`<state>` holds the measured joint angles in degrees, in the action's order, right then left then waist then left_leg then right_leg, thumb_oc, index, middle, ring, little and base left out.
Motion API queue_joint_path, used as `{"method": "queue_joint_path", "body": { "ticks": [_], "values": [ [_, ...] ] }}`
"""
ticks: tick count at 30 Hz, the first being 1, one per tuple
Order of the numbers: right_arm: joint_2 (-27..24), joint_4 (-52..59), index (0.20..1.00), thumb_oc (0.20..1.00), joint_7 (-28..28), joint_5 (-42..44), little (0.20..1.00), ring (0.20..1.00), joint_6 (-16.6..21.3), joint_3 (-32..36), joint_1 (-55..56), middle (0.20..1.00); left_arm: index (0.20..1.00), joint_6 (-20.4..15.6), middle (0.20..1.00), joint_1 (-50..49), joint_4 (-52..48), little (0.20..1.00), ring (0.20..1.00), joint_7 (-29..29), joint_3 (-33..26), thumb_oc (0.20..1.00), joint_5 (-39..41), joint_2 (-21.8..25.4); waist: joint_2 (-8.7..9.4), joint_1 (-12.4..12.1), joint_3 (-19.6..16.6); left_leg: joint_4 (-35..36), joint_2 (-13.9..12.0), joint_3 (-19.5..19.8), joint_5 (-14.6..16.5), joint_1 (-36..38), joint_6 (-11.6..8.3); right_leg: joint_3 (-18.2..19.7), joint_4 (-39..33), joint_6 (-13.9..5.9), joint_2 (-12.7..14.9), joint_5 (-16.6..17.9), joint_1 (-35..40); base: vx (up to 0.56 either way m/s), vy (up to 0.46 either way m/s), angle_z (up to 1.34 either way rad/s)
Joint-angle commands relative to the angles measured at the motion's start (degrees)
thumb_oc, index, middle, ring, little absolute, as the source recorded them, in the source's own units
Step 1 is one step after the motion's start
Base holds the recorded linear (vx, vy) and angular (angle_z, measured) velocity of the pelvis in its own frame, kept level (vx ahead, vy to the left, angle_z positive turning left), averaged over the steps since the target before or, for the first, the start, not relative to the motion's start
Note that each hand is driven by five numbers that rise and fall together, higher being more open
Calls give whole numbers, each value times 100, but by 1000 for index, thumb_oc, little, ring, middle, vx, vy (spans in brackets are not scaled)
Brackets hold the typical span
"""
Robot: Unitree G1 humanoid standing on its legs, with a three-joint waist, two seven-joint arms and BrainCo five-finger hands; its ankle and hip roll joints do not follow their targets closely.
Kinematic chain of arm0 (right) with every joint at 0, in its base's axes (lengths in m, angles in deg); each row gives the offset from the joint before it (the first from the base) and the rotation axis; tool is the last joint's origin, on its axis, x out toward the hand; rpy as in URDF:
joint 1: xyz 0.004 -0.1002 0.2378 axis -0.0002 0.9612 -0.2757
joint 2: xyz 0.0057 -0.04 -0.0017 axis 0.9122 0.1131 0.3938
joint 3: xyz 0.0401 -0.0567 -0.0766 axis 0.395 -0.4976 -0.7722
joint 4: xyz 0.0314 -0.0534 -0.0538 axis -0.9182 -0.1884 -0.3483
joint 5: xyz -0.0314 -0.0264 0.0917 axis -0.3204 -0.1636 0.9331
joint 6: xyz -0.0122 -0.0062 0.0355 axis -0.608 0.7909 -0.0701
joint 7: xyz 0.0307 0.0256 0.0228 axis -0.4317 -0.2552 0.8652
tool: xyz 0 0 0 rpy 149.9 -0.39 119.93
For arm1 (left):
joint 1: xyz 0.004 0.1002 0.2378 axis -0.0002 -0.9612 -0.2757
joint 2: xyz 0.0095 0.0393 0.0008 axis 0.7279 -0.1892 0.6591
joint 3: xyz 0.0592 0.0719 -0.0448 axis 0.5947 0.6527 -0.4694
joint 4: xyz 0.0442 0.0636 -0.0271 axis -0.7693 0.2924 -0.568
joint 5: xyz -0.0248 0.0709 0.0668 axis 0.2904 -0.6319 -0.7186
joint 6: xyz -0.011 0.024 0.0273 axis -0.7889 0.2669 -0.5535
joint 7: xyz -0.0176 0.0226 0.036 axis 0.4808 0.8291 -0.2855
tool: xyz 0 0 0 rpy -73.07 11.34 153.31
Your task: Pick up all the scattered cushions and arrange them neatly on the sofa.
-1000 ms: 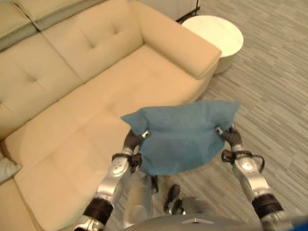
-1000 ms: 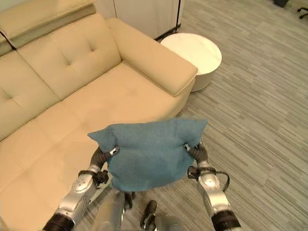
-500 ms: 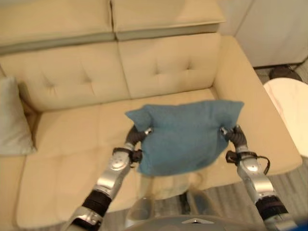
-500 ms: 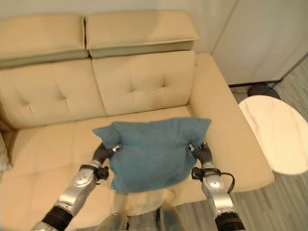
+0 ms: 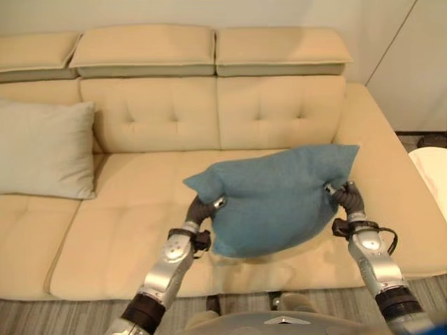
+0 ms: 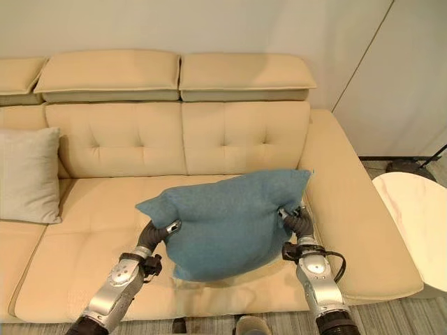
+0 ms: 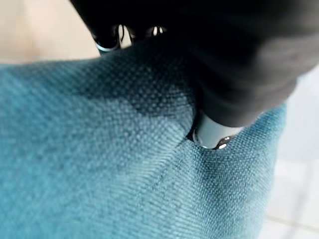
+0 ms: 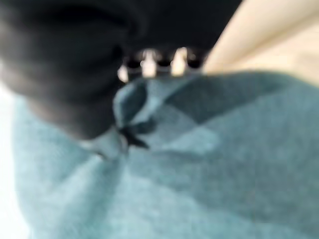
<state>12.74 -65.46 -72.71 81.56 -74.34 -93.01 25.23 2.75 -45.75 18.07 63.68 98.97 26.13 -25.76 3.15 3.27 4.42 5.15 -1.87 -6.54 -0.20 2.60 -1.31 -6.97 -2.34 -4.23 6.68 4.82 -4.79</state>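
Left eye view: blue cushion (image 5: 276, 197) held up over the sofa (image 5: 140, 230) seat, centre frame. My left hand (image 5: 202, 208) pinches its 9 o'clock edge, my right hand (image 5: 347, 197) its 3 o'clock edge. Grey cushion (image 5: 43, 148) leans on the backrest at 9 o'clock.

Right eye view: white round table (image 6: 419, 227) at 3 o'clock.

Left wrist view: thumb dug into the blue fabric, fingers curled over its edge.

Right wrist view: same grip, fabric bunched.
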Motion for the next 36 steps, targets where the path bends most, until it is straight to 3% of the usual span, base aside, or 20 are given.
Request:
{"method": "queue_joint_path", "body": {
  "ticks": [1, 7, 17, 30, 33, 36],
  "values": [
    [-27, 409, 200, 200, -19, 4, 200, 200, 484, 234, -515, 200, 200, -520, 200, 511, -569, 200, 200, 71, -97, 200, 80, -126, 109, -9, -203, -564, -165, 213, 677, -90, -193, -269, 46, -137, -103, -487, 237, 15, 17, 14],
    [-12, 459, 200, 200, 13, -145, 200, 200, 456, 174, -716, 200, 200, -628, 200, 559, -765, 200, 200, -200, -526, 200, -113, 29, 110, -210, -193, -333, -109, 301, 602, -41, -189, -366, -110, -204, -56, -449, 317, 99, 46, 6],
    [-174, 484, 200, 200, 366, -202, 200, 200, 497, -202, -1834, 200, 200, -859, 200, 1749, -651, 200, 200, -800, -440, 200, -97, 75, -1, -293, 54, -269, -115, 518, 411, -582, -248, -556, -107, -173, -20, -442, -98, -18, -8, 18],
    [-603, -415, 200, 200, 1004, 12, 200, 200, 526, -928, -4480, 200, 200, -1086, 200, 4638, 767, 200, 200, -1562, 203, 200, -79, 775, -106, -230, 545, -628, -115, 595, 205, -1856, -336, -535, 277, -123, 53, -316, -1315, -63, 7, 6],
    [-586, -746, 200, 200, 1225, 70, 200, 200, 587, -1187, -5375, 200, 200, -1144, 200, 5651, 1364, 200, 200, -1832, 462, 200, -89, 1041, -171, -207, 614, -509, -114, 596, 52, -2074, -375, -490, 352, -148, 63, -260, -1643, -13, 34, -6],
    [-604, -865, 200, 200, 1307, 13, 200, 200, 554, -1365, -5711, 200, 200, -1146, 200, 6020, 1657, 200, 200, -1903, 575, 200, -55, 1104, -253, -177, 659, -247, -113, 584, -100, -2071, -434, -509, 367, -166, 71, -265, -1753, 37, 32, 0]
  ]
}}
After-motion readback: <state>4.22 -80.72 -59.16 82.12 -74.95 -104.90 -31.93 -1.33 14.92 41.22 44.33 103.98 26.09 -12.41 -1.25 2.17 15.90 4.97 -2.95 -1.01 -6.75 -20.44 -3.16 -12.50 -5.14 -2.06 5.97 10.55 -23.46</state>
